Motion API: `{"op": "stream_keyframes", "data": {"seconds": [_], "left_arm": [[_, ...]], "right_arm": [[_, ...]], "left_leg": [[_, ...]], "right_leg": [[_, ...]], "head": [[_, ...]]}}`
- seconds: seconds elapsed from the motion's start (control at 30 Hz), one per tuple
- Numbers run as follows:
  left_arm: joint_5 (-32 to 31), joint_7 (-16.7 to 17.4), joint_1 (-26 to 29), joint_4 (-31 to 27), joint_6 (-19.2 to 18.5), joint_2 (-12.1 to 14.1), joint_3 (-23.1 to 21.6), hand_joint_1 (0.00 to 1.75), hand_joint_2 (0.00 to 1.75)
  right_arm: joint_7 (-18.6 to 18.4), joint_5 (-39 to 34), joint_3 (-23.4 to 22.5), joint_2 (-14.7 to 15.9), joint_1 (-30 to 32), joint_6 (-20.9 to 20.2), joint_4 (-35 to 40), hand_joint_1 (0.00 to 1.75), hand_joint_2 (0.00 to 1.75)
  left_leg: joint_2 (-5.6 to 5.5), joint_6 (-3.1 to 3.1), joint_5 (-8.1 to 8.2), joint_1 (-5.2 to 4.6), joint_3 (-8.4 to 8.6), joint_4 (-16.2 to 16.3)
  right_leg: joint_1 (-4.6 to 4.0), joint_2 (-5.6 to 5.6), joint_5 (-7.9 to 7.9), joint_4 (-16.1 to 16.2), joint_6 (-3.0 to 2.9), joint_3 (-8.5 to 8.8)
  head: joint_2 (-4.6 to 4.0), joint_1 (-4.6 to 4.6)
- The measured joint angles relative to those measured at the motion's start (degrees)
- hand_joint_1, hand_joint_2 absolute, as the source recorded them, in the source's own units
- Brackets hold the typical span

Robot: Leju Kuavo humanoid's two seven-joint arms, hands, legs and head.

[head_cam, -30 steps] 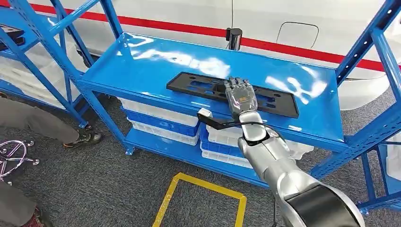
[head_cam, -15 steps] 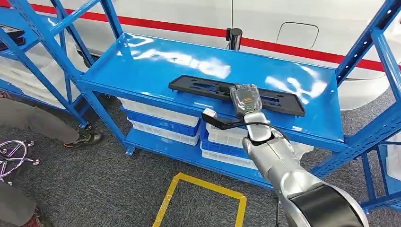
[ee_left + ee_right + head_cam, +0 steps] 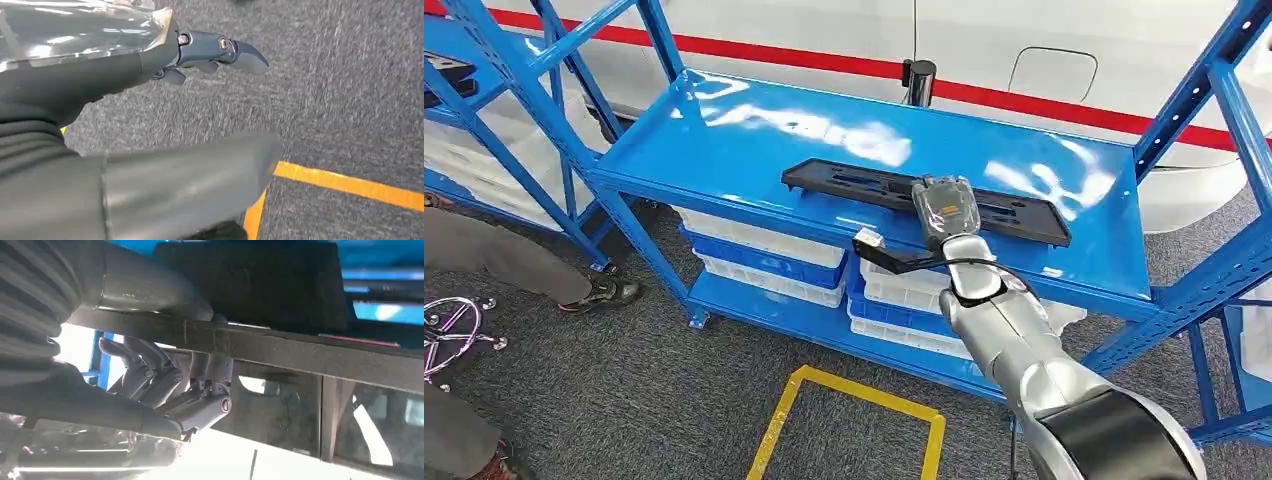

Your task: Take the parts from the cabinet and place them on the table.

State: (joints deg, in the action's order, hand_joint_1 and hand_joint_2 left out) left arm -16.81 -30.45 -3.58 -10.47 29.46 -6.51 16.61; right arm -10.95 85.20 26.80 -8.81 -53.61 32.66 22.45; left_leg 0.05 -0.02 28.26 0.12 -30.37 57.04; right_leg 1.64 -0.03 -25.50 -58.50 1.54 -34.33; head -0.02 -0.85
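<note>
Risk-wise: right hand (image 3: 944,212) clamped round the near edge of long black plastic panel (image 3: 844,186), roughly mid-length, panel lying on the blue shelf top (image 3: 724,140). Off-centre hold, so one end likely to droop and twist out on the lift. Could also snag the shelf upright (image 3: 1194,100) swinging round. Left hand (image 3: 210,50) hanging over grey carpet (image 3: 350,75), fingers loosely apart, holding nothing.

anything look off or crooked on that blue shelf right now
Nothing looks damaged or spilled. The long black part lies nearly straight on the blue shelf, both ends about equally far from the front edge, and the right hand grips it near the middle, fingers over it, thumb under it. The left hand hangs over the floor.
</note>
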Motion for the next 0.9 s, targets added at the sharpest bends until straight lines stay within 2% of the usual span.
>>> {"op": "stream_keyframes", "data": {"seconds": [0.07,0.17,0.2,0.37,0.5,0.73,0.9], "left_arm": [[-0.74,-0.02,-0.01,0.0,0.45,0.04,0.04,0.0,0.0],[-1.33,0.39,-0.02,0.0,0.09,0.07,0.04,0.0,0.0],[-1.63,0.53,-0.01,0.0,0.04,0.07,0.04,0.0,1.75],[-2.51,0.79,-0.01,0.0,0.59,0.07,0.04,0.0,1.75],[-2.93,0.37,0.0,0.0,1.25,0.07,0.04,0.0,1.75],[-2.95,0.31,0.0,0.0,1.33,0.11,0.04,0.0,1.75],[-3.08,0.26,-0.02,0.0,0.61,0.11,0.02,0.0,1.75]], "right_arm": [[0.65,0.0,0.0,0.06,-0.07,2.29,1.24,1.75,1.75],[1.93,0.0,-0.02,0.3,-0.6,2.84,4.91,1.75,1.75],[2.36,0.0,-0.04,0.48,-0.64,2.73,6.19,1.75,1.75],[4.04,0.0,-0.02,1.44,-0.17,2.29,14.48,1.71,1.75],[4.28,0.0,0.24,2.69,2.81,2.27,21.77,1.71,1.75],[4.3,0.0,0.87,3.89,5.21,2.23,27.19,1.71,1.75],[4.35,0.0,1.25,4.48,6.05,2.14,29.2,1.62,1.75]], "left_leg": [[0.01,0.0,0.0,0.0,-0.02,0.0],[0.01,0.0,0.0,0.0,-0.01,0.0],[0.0,0.0,0.0,0.0,-0.01,0.0],[0.01,0.0,0.0,0.0,-0.03,0.0],[0.0,0.0,0.01,-0.01,-0.06,0.0],[0.02,0.01,0.01,-0.01,-0.05,0.0],[0.02,0.01,0.01,-0.01,-0.05,0.0]], "right_leg": [[0.0,0.0,0.0,0.0,0.0,-0.01],[0.0,0.0,0.0,0.0,0.0,-0.02],[0.0,0.0,0.0,0.0,0.0,-0.03],[0.0,0.01,0.0,0.0,0.0,-0.06],[0.0,0.0,0.0,0.0,0.0,-0.06],[0.0,0.0,0.0,0.0,0.0,-0.06],[0.0,0.0,0.0,0.0,0.0,-0.06]], "head": [[0.0,0.0],[0.0,-0.02],[0.0,0.0],[0.0,0.0],[0.0,0.0],[0.0,0.0],[0.0,0.0]]}}
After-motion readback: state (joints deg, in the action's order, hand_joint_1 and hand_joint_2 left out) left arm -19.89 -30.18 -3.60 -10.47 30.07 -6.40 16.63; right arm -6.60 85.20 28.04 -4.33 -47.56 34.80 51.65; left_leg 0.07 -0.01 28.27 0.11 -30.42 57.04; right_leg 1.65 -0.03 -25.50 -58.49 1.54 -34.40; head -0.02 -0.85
